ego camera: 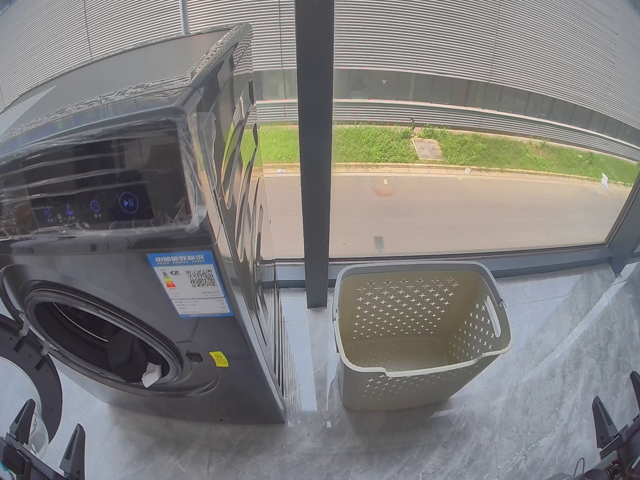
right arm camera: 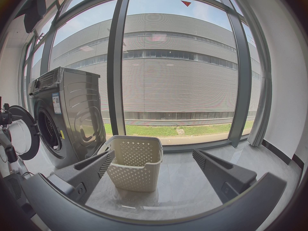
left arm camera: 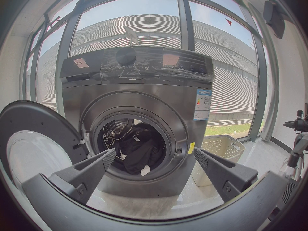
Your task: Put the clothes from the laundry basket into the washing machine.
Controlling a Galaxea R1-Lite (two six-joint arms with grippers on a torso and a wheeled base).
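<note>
A grey washing machine [ego camera: 133, 188] stands at the left with its round door [ego camera: 27, 375] swung open. Dark clothes with a white tag [left arm camera: 139, 151] lie inside the drum [ego camera: 110, 348]. A cream laundry basket [ego camera: 420, 335] stands on the floor to the machine's right, and I see nothing in it. My left gripper [left arm camera: 154, 154] hangs open in front of the drum opening, apart from it, holding nothing. My right gripper [right arm camera: 150, 158] is wide open in front of the basket [right arm camera: 136, 164], also holding nothing.
Large window panes with a dark upright post [ego camera: 313, 135] run behind machine and basket. Grey marble floor [ego camera: 533, 401] lies bare in front of and to the right of the basket. The open door [left arm camera: 35, 135] takes up room at the machine's left.
</note>
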